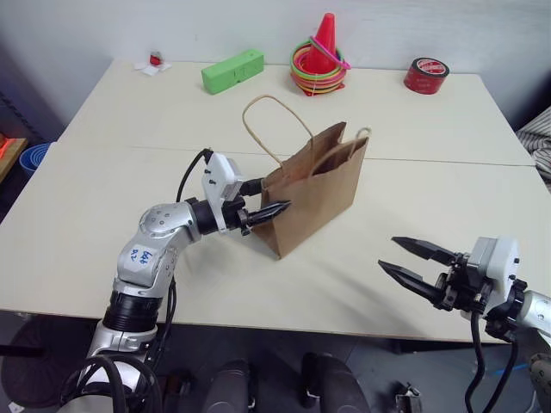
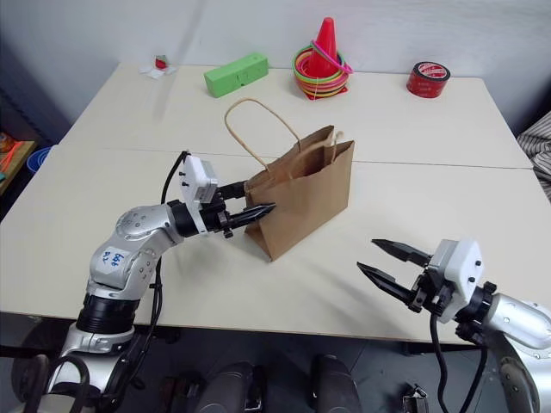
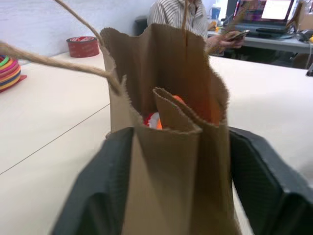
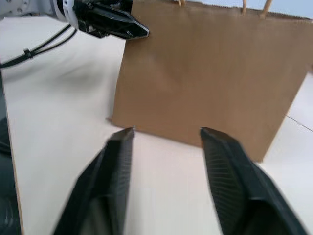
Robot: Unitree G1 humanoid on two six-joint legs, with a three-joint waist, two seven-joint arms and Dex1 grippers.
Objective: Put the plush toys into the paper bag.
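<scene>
The table (image 1: 103, 172) was big and pale. The bag (image 1: 318, 194) stood upright near its middle, with its handles (image 1: 271, 129) sticking up. The left gripper (image 1: 267, 198) was at the bag's narrow end, with one finger on each side of that end; I could not tell if it squeezed the paper. The right gripper (image 1: 405, 258) hung off to the side of the bag, apart from it, with its fingers spread and nothing between them. Inside the bag lay the orange toy (image 3: 212, 105) and the red toy (image 3: 150, 119). Well behind the bag were a green block (image 1: 232, 70), a cone (image 1: 323, 47) with rings and a tape roll (image 1: 426, 75).
</scene>
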